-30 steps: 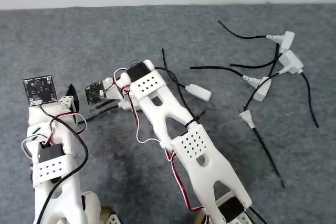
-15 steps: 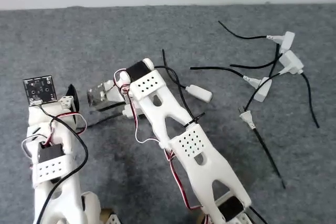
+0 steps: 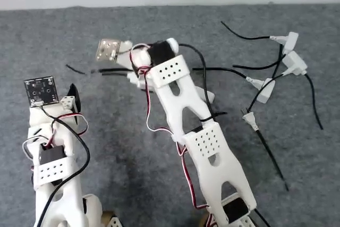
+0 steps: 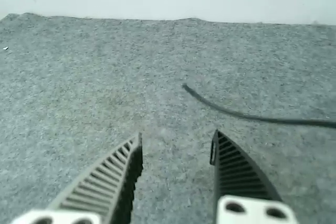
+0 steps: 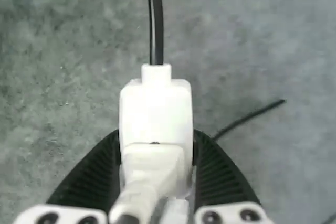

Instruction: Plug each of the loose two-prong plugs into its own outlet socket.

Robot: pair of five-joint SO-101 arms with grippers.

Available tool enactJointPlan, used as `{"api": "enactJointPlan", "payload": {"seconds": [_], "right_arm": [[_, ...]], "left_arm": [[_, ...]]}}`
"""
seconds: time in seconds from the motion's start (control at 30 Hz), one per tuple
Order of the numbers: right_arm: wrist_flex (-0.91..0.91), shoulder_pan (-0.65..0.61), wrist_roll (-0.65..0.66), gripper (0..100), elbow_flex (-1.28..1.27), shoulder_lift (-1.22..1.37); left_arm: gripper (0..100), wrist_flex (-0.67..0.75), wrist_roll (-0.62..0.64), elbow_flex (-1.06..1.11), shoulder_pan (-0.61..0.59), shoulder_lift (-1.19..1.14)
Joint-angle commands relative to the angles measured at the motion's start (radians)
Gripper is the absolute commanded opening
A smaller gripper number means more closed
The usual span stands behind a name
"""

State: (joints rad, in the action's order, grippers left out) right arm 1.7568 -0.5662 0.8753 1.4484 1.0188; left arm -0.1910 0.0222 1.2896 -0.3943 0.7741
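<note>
Over the last second the right arm [image 3: 180, 99] had swung away from the left arm [image 3: 53, 158] toward the far side of the table, taking its load along. The left arm and the loose pieces on the right had stayed put.

The held socket [image 5: 155, 106], a white block, sat clamped between the black fingers [image 5: 94, 177] of the right claw [image 5: 155, 136], which had closed snugly on its sides. A white plug [image 5: 149, 171] appeared to be seated in the socket's near end. A black cord [image 5: 154, 19] ran from its far end out over the grey carpet [image 5: 63, 35].

The left claw [image 4: 176, 137] hung over the carpet, its jaws spread wide with nothing between them. A thin cord [image 4: 252, 115] lay on the carpet ahead of it.

Well apart, on the right side of the table, we saw three white blocks clustered together: the far socket [image 3: 290, 39], the middle socket [image 3: 294, 64] and the near socket [image 3: 267, 90]. A small plug [image 3: 255, 82] touched the near socket, though we could not tell whether it was seated. A loose plug [image 3: 248, 116] lay alone just beside that cluster, its black cord trailing toward the near edge.
</note>
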Motion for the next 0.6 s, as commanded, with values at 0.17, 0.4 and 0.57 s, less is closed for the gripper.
{"api": "enactJointPlan", "payload": {"seconds": [0.17,0.4,0.57], "right_arm": [[0.042,-0.022,-0.117,1.0,0.048,-0.308],[0.042,-0.096,-0.256,1.0,0.048,-0.573],[0.042,-0.128,-0.324,1.0,0.048,-0.773]], "left_arm": [[21,0.031,0.003,-0.031,0.008,0.018],[21,0.080,-0.014,-0.008,0.009,0.017],[21,0.080,-0.025,-0.004,0.028,0.018]]}}
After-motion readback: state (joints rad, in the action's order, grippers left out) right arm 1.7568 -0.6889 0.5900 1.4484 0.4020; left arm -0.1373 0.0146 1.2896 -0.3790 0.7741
